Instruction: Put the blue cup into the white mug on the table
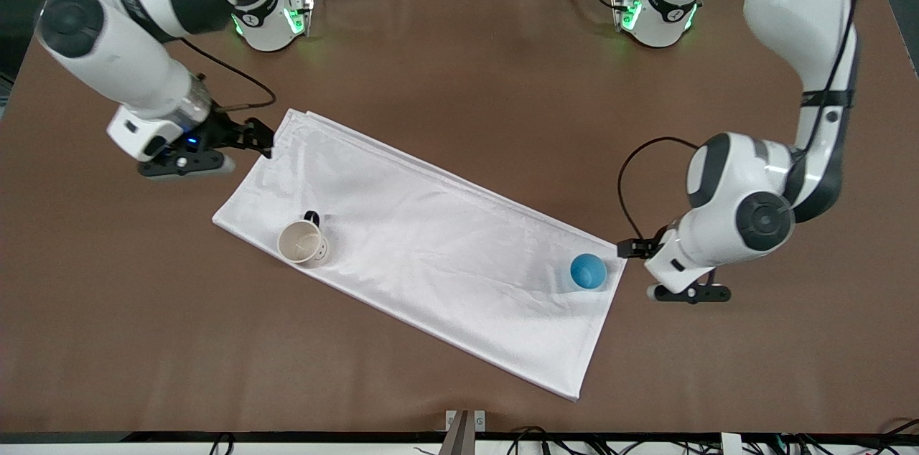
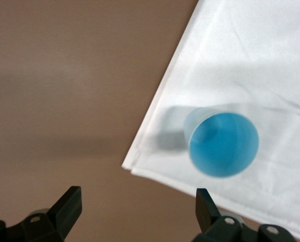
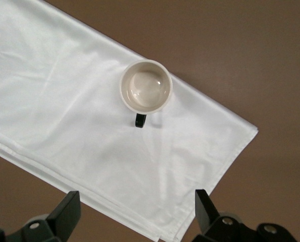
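front: blue cup (image 1: pixel 588 271) on white cloth (image 1: pixel 431 240), left claw (image 1: pixel 657 270) just beside cloth, white mug (image 1: pixel 302 242) upright | left wrist: jaws spread, empty; not centred over cup rim | right wrist: right claw (image 3: pixel 134 214) spread, empty | no writing legible

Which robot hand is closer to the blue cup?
The left end effector, open, hangs beside the blue cup at the cloth's corner. The right end effector, open, is at the cloth's other end.
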Controlling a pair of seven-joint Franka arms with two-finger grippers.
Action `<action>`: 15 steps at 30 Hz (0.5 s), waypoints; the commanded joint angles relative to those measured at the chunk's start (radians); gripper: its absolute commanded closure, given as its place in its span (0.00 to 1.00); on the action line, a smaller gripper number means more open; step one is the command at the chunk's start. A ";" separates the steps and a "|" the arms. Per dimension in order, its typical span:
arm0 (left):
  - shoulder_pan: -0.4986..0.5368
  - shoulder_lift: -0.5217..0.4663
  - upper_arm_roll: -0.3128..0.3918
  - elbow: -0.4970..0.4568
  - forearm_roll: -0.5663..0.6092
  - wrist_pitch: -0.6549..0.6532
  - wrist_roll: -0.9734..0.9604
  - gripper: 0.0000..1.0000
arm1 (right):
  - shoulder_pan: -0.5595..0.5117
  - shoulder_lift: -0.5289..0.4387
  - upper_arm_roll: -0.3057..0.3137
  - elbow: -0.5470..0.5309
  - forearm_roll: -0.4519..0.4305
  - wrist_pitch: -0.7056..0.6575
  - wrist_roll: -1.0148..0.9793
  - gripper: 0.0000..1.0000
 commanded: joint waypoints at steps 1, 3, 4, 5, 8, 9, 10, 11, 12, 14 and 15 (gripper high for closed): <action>-0.033 0.053 0.005 0.035 0.019 0.049 -0.084 0.00 | 0.006 0.045 0.022 -0.085 0.001 0.137 0.063 0.00; -0.038 0.060 0.005 0.035 0.019 0.063 -0.090 0.00 | 0.008 0.076 0.024 -0.098 -0.001 0.186 0.069 0.00; -0.038 0.066 0.005 0.035 0.019 0.069 -0.090 0.00 | 0.008 0.096 0.025 -0.106 -0.001 0.210 0.069 0.00; -0.038 0.071 0.005 0.035 0.019 0.074 -0.092 0.00 | 0.008 0.113 0.025 -0.114 -0.001 0.238 0.070 0.00; -0.038 0.085 0.005 0.035 0.017 0.083 -0.104 0.00 | 0.009 0.171 0.024 -0.131 -0.002 0.321 0.070 0.00; -0.038 0.091 0.005 0.035 0.017 0.088 -0.107 0.00 | 0.011 0.189 0.024 -0.135 -0.004 0.345 0.070 0.00; -0.038 0.096 0.005 0.035 0.017 0.094 -0.109 0.00 | 0.014 0.206 0.024 -0.138 -0.005 0.370 0.070 0.00; -0.038 0.102 0.005 0.035 0.017 0.100 -0.110 0.00 | 0.015 0.222 0.024 -0.138 -0.010 0.387 0.070 0.00; -0.038 0.108 0.005 0.035 0.016 0.106 -0.112 0.00 | 0.015 0.235 0.024 -0.138 -0.016 0.396 0.075 0.00; -0.036 0.117 0.005 0.035 0.010 0.118 -0.129 0.00 | 0.017 0.260 0.024 -0.135 -0.040 0.410 0.095 0.00; -0.036 0.123 0.005 0.035 -0.001 0.126 -0.142 0.07 | 0.017 0.274 0.024 -0.134 -0.059 0.419 0.109 0.01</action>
